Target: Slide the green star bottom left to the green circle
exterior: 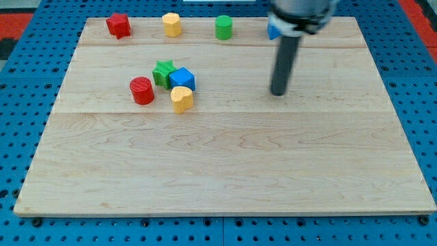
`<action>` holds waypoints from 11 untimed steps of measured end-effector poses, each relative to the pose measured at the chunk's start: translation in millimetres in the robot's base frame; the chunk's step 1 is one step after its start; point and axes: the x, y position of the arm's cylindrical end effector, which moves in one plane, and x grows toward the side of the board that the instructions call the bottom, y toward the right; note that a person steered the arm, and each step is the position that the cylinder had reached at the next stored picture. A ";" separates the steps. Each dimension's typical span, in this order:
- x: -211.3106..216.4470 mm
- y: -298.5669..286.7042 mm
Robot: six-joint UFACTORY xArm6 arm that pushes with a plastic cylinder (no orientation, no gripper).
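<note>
Our green star [162, 71] is small and dark green, its right side touching the blue cube [183, 78], with a red cylinder [142, 90] and a yellow block [181, 98] just below. It sits left of centre on the table [225, 178]. The green circle [223, 27] stands near the top edge. We carry no jaws; my tip [278, 93] is moving well right of the cluster. The table's lower half lies bare.

Pale matt wooden board [225, 164]; perforated blue base [20, 102].
</note>
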 end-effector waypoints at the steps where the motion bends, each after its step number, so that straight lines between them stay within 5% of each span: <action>1: -13.8 -85.8; 4: -37.6 -241.4; 7: -94.0 -149.9; 11: -88.9 -114.9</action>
